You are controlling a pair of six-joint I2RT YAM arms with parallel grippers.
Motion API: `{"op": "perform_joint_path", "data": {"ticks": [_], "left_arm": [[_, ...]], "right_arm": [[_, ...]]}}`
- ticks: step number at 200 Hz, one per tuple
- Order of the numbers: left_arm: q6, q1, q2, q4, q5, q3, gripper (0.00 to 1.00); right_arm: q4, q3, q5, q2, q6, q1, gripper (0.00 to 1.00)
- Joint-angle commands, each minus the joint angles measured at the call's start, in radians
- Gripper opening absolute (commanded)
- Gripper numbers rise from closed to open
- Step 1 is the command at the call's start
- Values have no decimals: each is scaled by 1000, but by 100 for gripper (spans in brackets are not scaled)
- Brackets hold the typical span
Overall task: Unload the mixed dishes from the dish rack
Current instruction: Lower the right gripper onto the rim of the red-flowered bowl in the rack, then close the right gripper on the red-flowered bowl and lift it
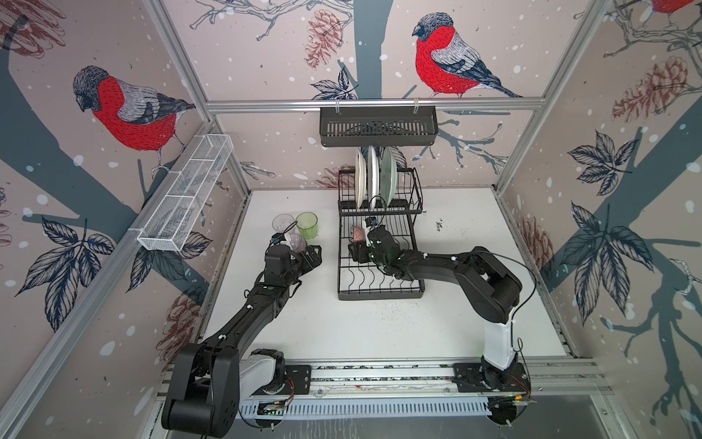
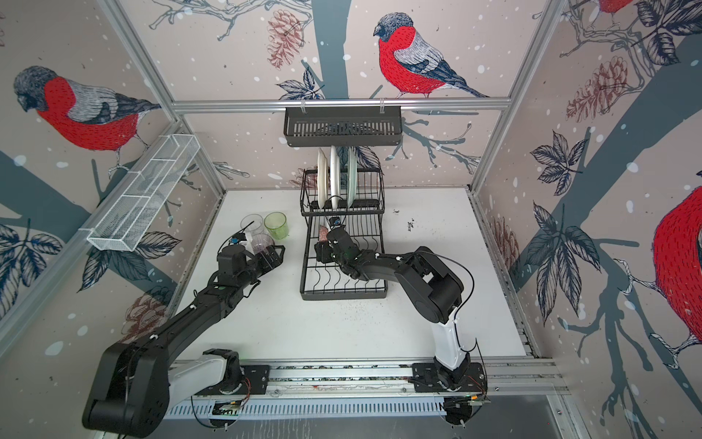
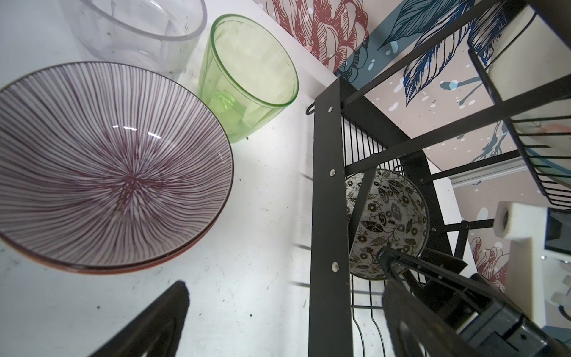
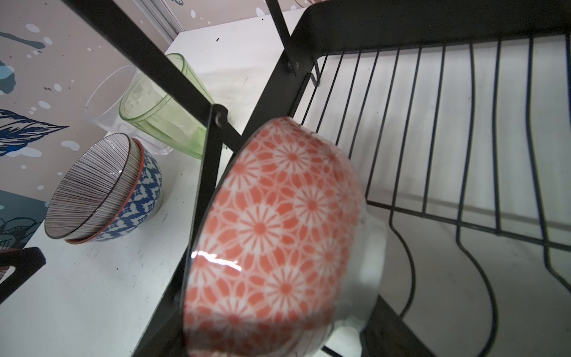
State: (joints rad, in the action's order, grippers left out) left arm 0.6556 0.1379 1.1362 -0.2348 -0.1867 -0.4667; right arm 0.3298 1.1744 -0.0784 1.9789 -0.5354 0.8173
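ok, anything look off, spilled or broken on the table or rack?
Nothing spilled or broken. Only oddity: dark specks strewn over the table in front of the dish rack, and a black scuff right of it in a top view. Plates stand upright.

Both top views looked down from high in front on table (image 1: 456, 213) and rack (image 1: 380, 295). Wrist cameras sat close: left over the striped bowl (image 3: 114, 167), right at the orange bowl (image 4: 272, 235), sharing the green glass (image 3: 247, 77).

Place: robot test cell, lab rig.
Walls: bullfinch-print panels (image 1: 266, 57) in aluminium framing (image 1: 266, 105).
Floor: white tabletop (image 1: 342, 330), robot mounting rail (image 1: 380, 374).
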Motion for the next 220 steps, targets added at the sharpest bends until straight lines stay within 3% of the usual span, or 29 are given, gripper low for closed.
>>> {"op": "perform_joint_path", "data": {"ticks": [1, 49, 131, 220], "left_arm": [[1, 0, -3, -41, -11, 2, 97], [4, 0, -6, -41, -14, 3, 98], [12, 0, -4, -54, -36, 7, 98], [44, 9, 2, -92, -81, 22, 97]], "right_arm": [[-56, -1, -134, -17, 28, 4, 54], [-73, -1, -202, -49, 59, 25, 53], [-49, -69, -126, -135, 12, 25, 52], [-25, -203, -152, -244, -53, 49, 52]]}}
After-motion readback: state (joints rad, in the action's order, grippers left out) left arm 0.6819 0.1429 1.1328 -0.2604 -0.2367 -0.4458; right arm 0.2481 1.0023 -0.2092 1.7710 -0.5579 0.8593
